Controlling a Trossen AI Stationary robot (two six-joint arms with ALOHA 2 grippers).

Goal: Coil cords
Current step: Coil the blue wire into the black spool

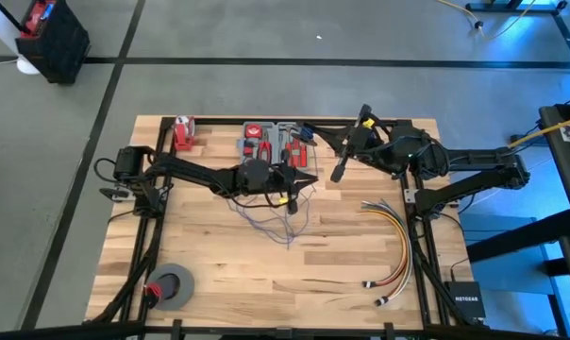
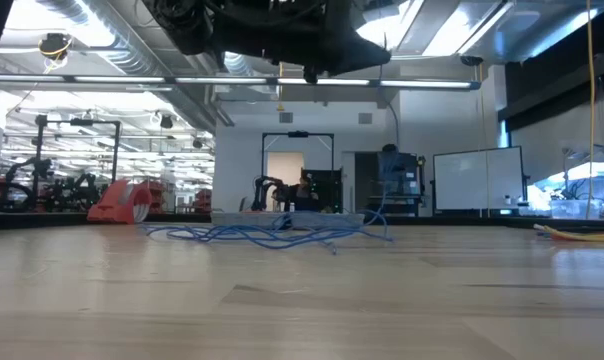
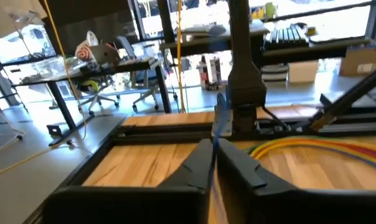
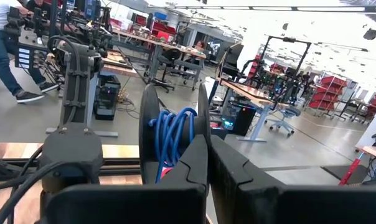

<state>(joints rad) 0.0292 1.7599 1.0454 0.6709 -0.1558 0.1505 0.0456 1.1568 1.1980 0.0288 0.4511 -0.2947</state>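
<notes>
From table height the nearest boards of the wooden table lie bare, and beyond them the cords sprawl as a loose blue tangle flat on the wood, a dark arm hanging above them at the upper edge of that view. From overhead the same cords show as thin, faint loops on the middle of the table, spreading toward the near side from just beneath the left gripper. That gripper sits at the end of the left arm, which reaches in from the left edge — its fingers are pressed together in its own wrist view, and a thin blue strand seems to run up from between the tips, though whether it is truly pinched I cannot tell. Off to the right of the cords lies a bundle of yellow, orange and red cables, well apart from them, and a grey roll of tape rests near the front left corner. Farther back, along the far edge, stands a tray of red-handled tools. The right gripper is held up over the middle of the table's far side, at the blue cord; its fingers are closed, and just past them a dark spool wound with blue cord fills the middle of its wrist view. Behind that — out in the room — a person walks at the far left.
</notes>
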